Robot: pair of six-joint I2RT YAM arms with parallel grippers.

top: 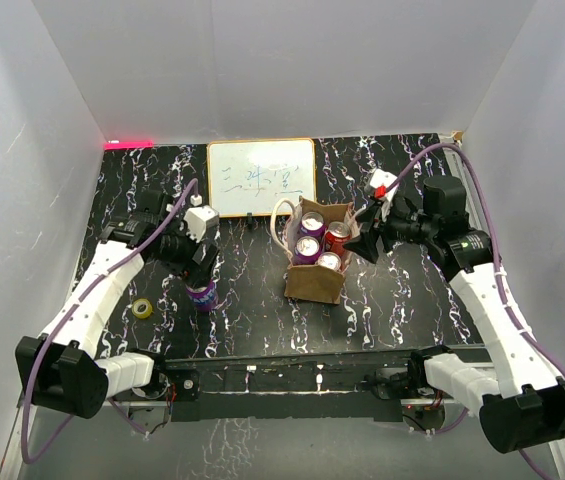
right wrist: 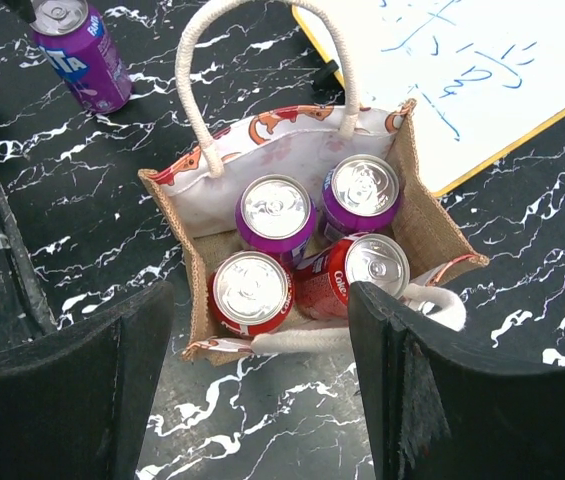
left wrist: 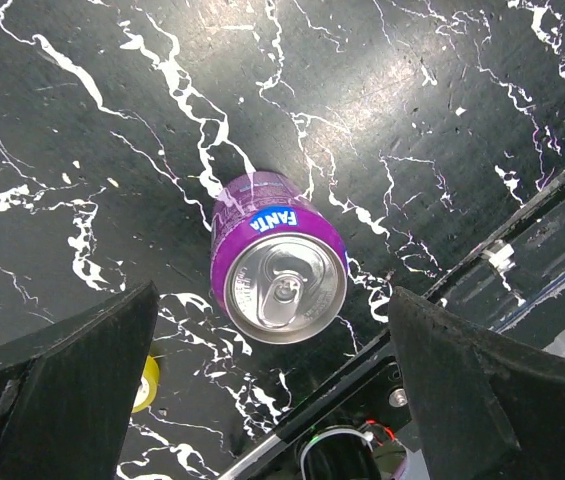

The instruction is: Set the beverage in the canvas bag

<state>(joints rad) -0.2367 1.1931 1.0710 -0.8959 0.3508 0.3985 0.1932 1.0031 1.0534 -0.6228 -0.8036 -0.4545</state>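
Your left gripper [top: 200, 268] hangs over the Fanta can [left wrist: 277, 262], fingers spread wide and clear of it. That can stands upright on the table [top: 412, 300], left of the bag [top: 312, 285] and well apart from it. Your right gripper [right wrist: 260, 300] sits above the bag's right side, fingers apart, gripping nothing. Inside the bag stand two purple cans [right wrist: 275, 215] and two red cans [right wrist: 252, 290]. A whiteboard [top: 262, 178] lies just beyond it.
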